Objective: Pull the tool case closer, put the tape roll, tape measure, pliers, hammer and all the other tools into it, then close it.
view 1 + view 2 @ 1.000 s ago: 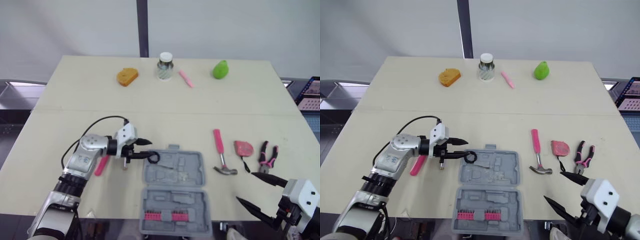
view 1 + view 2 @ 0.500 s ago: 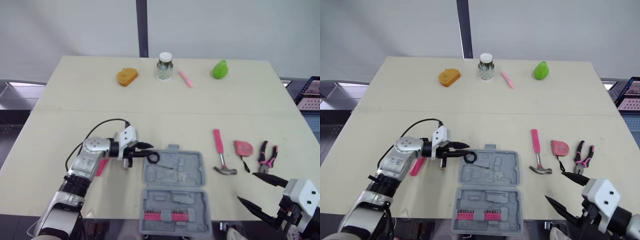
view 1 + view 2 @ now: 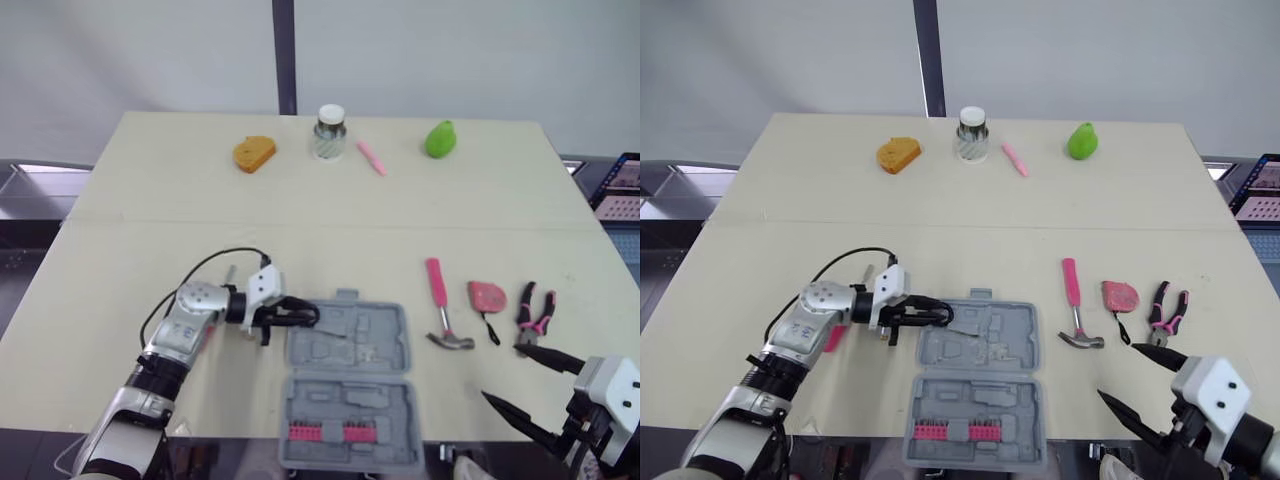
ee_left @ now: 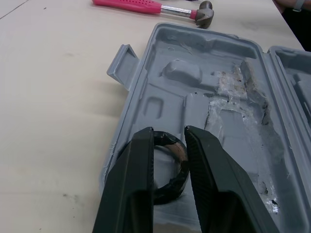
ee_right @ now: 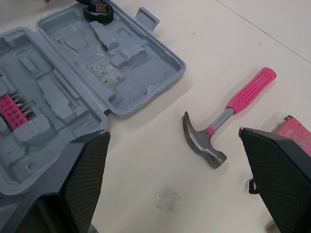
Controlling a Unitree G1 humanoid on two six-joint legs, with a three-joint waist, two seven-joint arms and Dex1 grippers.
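Head view: the left gripper [image 3: 296, 316] is pinching the tape roll [image 3: 306, 314] at the far-left corner of the open tool case [image 3: 350, 350]. The hammer [image 3: 441, 305], tape measure [image 3: 487, 296] and pliers [image 3: 536, 310] are lying right of the case.

Left wrist view: its fingers [image 4: 138, 170] are clamping the roll low inside that corner.

Right wrist view: the right gripper [image 5: 173, 132] is hanging wide open right of the case.

Stowing the roll seems underway, and the next move is letting go.

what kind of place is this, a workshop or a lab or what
Probably a robot test lab, not a working shop: a plain table before a blank grey wall, a hammer and pliers laid neatly beside an open tool case, and an unrelated jar along the far edge.
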